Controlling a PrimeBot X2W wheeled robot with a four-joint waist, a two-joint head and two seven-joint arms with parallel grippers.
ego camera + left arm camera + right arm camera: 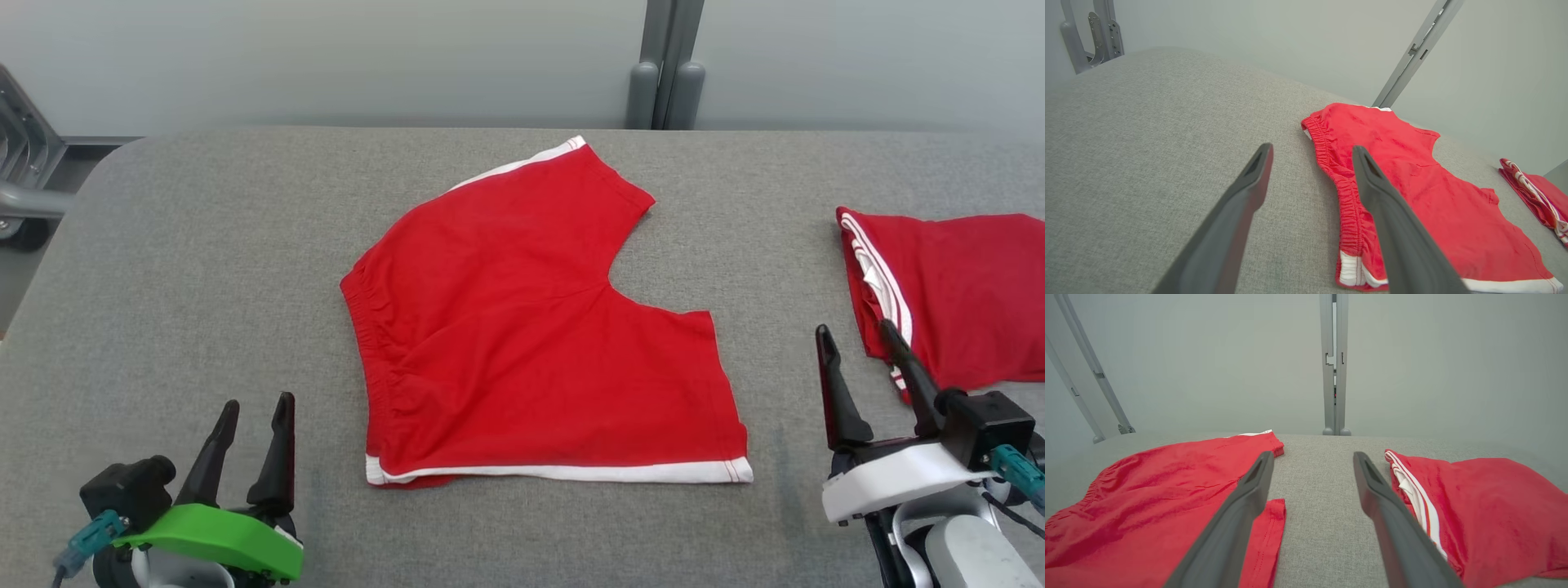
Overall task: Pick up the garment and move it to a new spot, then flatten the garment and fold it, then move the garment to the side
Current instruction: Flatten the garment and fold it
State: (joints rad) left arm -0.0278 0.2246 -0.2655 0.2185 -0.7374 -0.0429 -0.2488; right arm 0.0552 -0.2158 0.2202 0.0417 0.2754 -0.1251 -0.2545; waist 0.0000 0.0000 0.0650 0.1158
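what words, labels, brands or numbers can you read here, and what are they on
None: no text can be read.
The shorts and the folded garment bear plain white stripes, no logo or tag visible.
The table, left gripper and right gripper carry no markings.

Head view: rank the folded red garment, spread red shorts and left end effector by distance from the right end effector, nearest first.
From the right end effector:
1. Folded red garment, right beside it, on its right.
2. Spread red shorts, mid-view, to its left.
3. Left end effector, lower left, beyond the shorts.
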